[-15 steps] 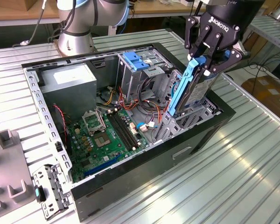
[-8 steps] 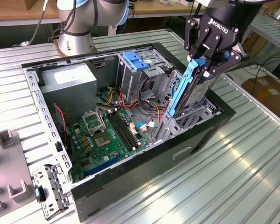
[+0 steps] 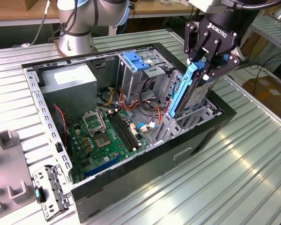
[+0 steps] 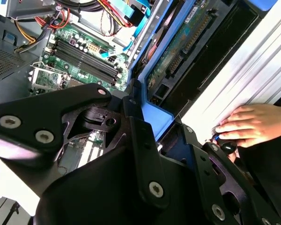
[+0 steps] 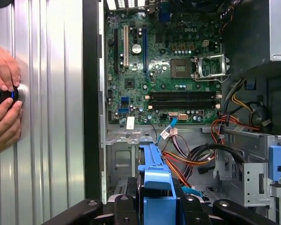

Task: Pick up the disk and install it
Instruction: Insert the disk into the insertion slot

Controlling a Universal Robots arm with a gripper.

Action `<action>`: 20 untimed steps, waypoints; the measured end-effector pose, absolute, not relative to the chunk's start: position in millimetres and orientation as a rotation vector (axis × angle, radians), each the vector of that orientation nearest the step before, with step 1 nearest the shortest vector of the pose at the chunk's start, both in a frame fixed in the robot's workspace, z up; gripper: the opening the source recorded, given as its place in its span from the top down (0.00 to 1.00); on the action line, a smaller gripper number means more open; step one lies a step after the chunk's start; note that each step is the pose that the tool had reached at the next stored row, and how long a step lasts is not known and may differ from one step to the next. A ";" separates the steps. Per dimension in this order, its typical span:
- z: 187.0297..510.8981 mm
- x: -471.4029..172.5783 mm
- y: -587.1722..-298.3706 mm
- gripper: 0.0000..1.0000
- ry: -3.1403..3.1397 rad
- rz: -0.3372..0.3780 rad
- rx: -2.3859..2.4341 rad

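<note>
Claw [image 3: 203,70] clamped on the disk [image 3: 186,91], pick-up done; disk stands tilted, lower end entering the computer case's [image 3: 145,164] drive bay [image 3: 203,115] (not seated yet).

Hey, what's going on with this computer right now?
The robot's hand is shut on the disk, holding it tilted on edge with its lower end at the drive bay of the open computer case. It is not seated yet. A person's hands grip a small black knob on the table beside the case.
</note>
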State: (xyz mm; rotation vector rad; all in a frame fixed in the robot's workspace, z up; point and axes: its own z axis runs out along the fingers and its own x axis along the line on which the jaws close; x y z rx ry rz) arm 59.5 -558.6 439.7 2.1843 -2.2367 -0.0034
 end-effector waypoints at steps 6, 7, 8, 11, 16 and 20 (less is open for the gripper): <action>433.1 59.5 -558.6 0.63 -2.232 -0.013 2.180; 432.4 59.5 -558.6 0.63 -2.232 -0.013 2.180; 431.4 59.5 -558.6 0.63 -2.232 -0.014 2.179; 427.3 59.5 -558.6 0.63 -2.231 -0.016 2.178; 421.8 59.5 -558.7 0.63 -2.231 -0.016 2.178; 415.7 59.5 -558.7 0.63 -2.231 -0.016 2.178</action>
